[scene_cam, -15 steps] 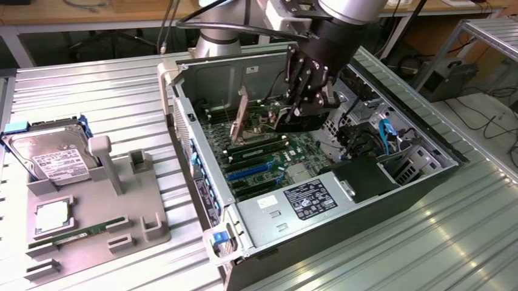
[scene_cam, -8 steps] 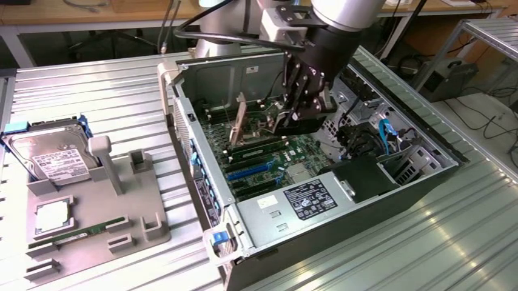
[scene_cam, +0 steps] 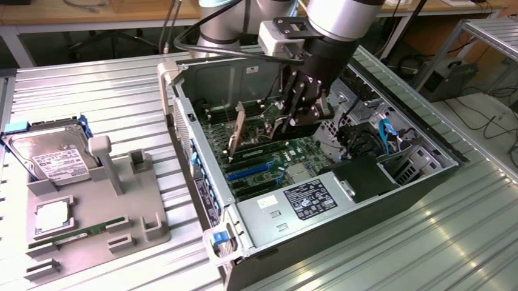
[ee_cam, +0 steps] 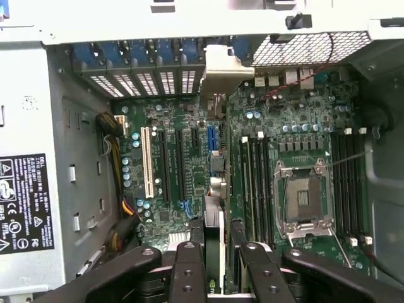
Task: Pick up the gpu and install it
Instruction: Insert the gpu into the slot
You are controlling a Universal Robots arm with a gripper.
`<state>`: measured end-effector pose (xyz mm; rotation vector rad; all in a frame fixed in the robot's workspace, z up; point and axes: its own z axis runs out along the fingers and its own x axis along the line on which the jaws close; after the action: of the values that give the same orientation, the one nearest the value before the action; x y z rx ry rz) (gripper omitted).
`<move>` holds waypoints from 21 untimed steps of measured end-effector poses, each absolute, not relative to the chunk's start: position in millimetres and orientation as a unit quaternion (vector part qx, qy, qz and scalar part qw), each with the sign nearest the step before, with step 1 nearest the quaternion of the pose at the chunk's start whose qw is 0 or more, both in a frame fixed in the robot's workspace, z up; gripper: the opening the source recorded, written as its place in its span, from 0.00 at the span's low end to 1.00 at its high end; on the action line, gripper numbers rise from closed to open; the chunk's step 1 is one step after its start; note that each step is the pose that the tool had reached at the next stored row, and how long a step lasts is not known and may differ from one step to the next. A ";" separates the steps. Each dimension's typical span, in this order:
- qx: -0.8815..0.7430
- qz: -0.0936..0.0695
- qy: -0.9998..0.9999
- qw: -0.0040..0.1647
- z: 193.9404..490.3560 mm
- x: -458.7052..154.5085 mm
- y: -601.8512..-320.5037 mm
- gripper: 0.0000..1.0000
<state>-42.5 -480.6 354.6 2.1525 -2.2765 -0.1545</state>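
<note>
**Between the fingers, a card held edge-on**

Clenched in the black two-fingered gripper (ee_cam: 216, 243): the thin, flat black gpu (ee_cam: 213, 208), upright, its pale metal bracket (ee_cam: 222, 69) at the end farthest from the hand. Just beyond the fingertips, the green motherboard (ee_cam: 177, 208) inside the open grey computer case (scene_cam: 210, 79). Probably light, stiff and fragile; best pinched at bare edges.
</note>
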 end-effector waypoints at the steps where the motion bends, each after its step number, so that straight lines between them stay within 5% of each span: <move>1: 0.688 -0.049 -0.724 0.003 352.9 -43.3 -480.3 0.26; 21: 0.707 -0.047 -0.705 0.001 314.2 -73.0 -468.8 0.26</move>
<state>-73.0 -468.8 314.2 2.2202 -2.2140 -0.1469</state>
